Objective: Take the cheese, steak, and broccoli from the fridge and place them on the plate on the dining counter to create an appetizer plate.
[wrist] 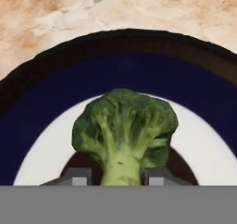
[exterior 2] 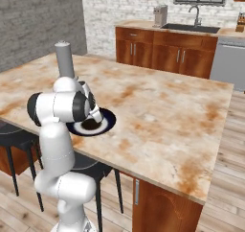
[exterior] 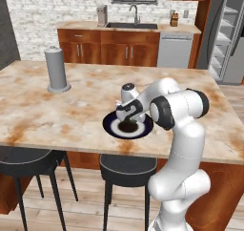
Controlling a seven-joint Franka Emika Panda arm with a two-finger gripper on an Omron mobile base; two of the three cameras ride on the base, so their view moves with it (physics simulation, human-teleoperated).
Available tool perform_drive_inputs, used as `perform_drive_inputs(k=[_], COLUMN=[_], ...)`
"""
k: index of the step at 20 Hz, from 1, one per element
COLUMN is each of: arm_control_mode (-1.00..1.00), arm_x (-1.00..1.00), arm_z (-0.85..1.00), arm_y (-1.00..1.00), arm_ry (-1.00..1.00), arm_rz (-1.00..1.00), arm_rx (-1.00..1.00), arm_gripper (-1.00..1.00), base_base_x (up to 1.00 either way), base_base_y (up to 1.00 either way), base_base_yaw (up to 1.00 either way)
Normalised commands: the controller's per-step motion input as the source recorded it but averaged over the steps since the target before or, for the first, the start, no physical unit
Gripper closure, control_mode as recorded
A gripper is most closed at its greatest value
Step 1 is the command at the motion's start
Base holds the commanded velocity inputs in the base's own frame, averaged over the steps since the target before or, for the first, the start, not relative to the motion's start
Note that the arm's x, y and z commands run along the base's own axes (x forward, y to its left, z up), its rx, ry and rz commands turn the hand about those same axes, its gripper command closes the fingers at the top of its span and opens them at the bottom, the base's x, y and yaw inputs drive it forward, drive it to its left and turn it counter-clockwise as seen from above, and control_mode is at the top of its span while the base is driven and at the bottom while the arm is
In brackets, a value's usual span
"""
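- At nine o'clock on the dining counter (exterior: pixel 71 115) stands a grey cylinder (exterior: pixel 56 70), no part of our task.
- At the centre we hover the gripper (wrist: pixel 119 177) over the plate (exterior: pixel 110 126); the broccoli (wrist: pixel 125 130) stands between our fingertips (wrist: pixel 76 177), stalk flanked closely. We cannot tell whether the jaws grip it.
- At two o'clock the fridge (exterior: pixel 228 34) stands open.
- We judge the broccoli is arriving; no cheese or steak is visible on the plate.
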Motion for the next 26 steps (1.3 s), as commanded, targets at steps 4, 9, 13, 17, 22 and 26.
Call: perform_drive_inputs(k=[4, 9, 13, 17, 22, 26], arm_control_mode=[-1.0, -1.0, -1.0, -1.0, -1.0, -1.0], arm_x=[-0.01, -0.55, -0.98, -1.0, -1.0, -1.0], arm_z=[0.18, 0.95, 1.0, 0.89, 0.49, 0.15], arm_y=[-0.31, -0.25, -0.27, -0.51, -0.45, -0.21], arm_ry=[0.01, 0.0, -0.06, -0.04, 0.0, 0.01], arm_rz=[-0.01, 0.0, 0.0, 0.0, 0.0, 0.0], arm_rx=[0.1, 0.24, 0.28, 0.16, 0.0, -0.08], arm_gripper=[-1.0, -1.0, -1.0, -1.0, -1.0, -1.0], base_base_x=[0.0, 0.0, 0.0, 0.0, 0.0, 0.0], base_base_y=[0.0, 0.0, 0.0, 0.0, 0.0, 0.0], base_base_yaw=[0.0, 0.0, 0.0, 0.0, 0.0, 0.0])
